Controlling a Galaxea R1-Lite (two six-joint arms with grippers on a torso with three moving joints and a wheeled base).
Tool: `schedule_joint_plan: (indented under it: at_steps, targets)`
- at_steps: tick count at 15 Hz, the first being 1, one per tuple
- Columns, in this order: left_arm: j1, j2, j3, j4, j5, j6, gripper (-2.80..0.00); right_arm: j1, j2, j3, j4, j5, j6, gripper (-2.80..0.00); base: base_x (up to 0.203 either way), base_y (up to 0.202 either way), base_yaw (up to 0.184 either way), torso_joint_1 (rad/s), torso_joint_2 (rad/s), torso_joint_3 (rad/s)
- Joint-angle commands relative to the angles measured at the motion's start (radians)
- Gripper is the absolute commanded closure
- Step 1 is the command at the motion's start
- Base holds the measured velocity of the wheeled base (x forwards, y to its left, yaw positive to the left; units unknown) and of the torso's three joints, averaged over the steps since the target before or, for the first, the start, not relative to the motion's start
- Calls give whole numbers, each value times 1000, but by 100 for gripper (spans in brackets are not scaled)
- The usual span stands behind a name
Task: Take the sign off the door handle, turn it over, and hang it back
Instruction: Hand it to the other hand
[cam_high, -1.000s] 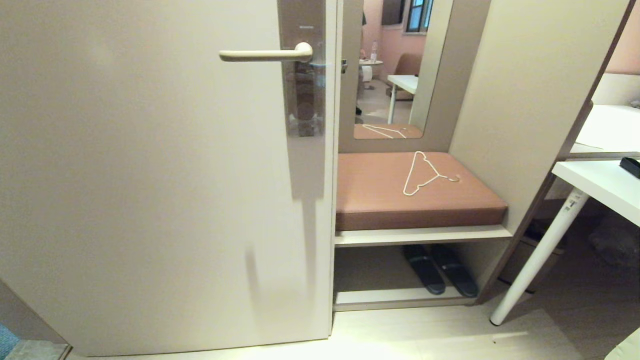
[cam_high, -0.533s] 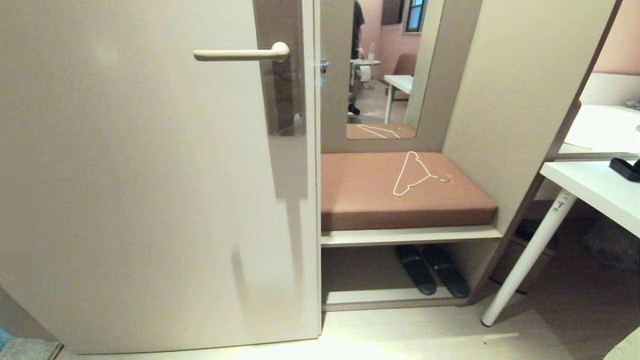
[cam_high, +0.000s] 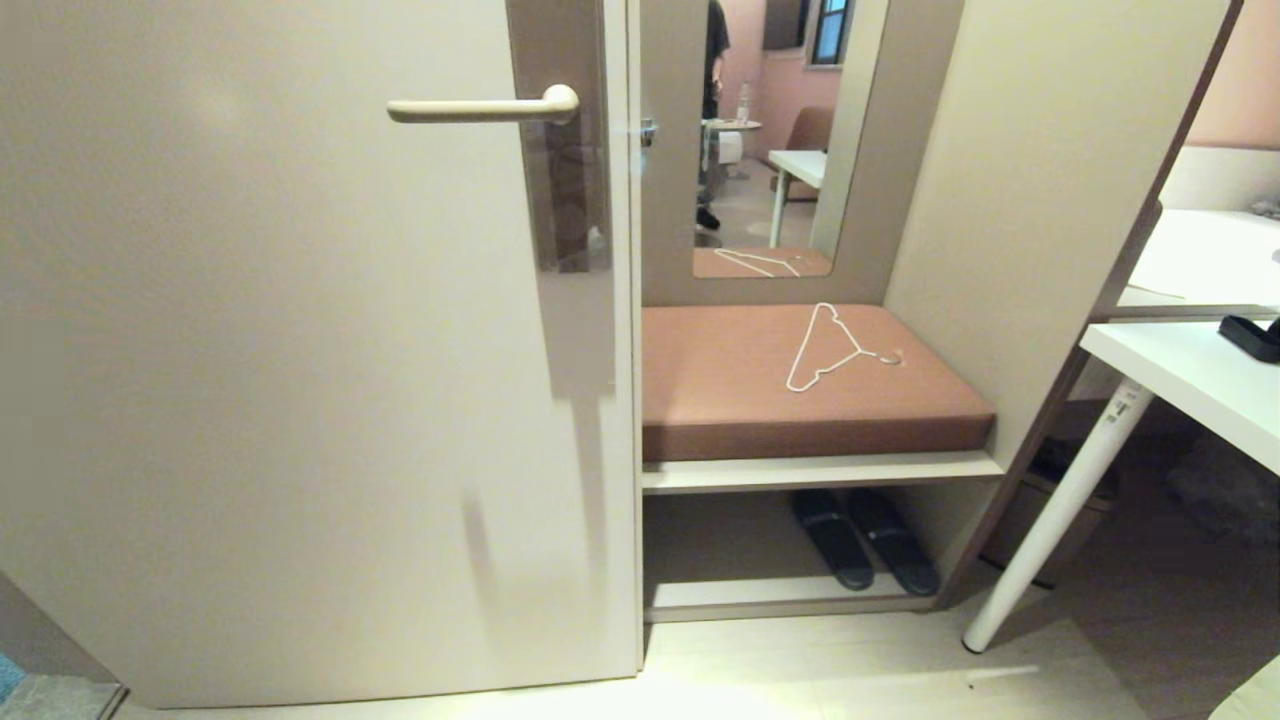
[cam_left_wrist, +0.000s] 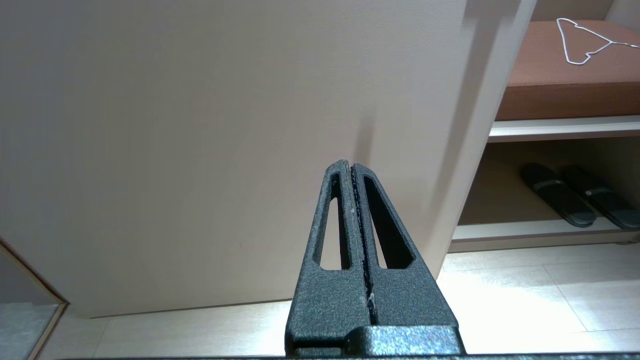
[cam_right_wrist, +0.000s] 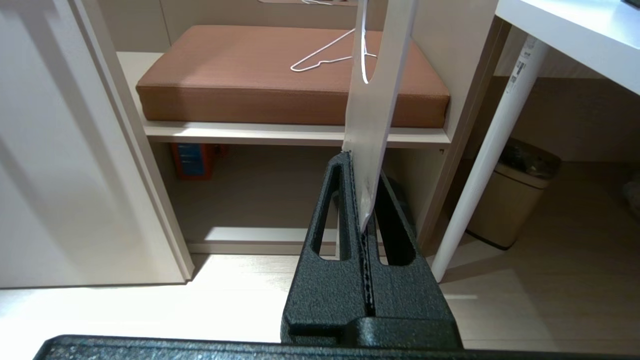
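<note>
My right gripper (cam_right_wrist: 361, 200) is clamped on the sign (cam_right_wrist: 376, 95), edge-on; the bare door handle (cam_high: 480, 108) lies level, upper left in the head view, outside both wrist views.

We see a brown cushion (cam_high: 800, 390) on a built-in shelf, with a thin white wire hanger (cam_high: 828, 348) lying flat on it, toward the back and right. Behind the cushion a mirror (cam_high: 775, 140) reflects the hanger and a person standing in a pink-walled room. Under the shelf a pair of dark slippers (cam_high: 865, 538) sits side by side on a lower board. To the right stands a white table (cam_high: 1190, 385) on a slanted white leg (cam_high: 1060, 500), a small black object (cam_high: 1250, 338) resting on its top. We spot a beige bin (cam_right_wrist: 510, 200) beneath the table, and a blue-and-orange item (cam_right_wrist: 192, 160) in the compartment under the shelf.
</note>
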Motion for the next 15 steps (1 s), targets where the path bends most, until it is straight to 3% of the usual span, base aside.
schedule_joint_plan:
  at_steps: [1, 15]
  targets:
    - [0, 1, 0, 0, 0, -1, 0, 0, 1, 0, 0, 1, 0, 0, 0, 0, 0, 0, 0, 0]
    - [0, 1, 0, 0, 0, -2, 0, 0, 6, -10, 0, 8, -42, 0, 0, 0, 0, 0, 0, 0]
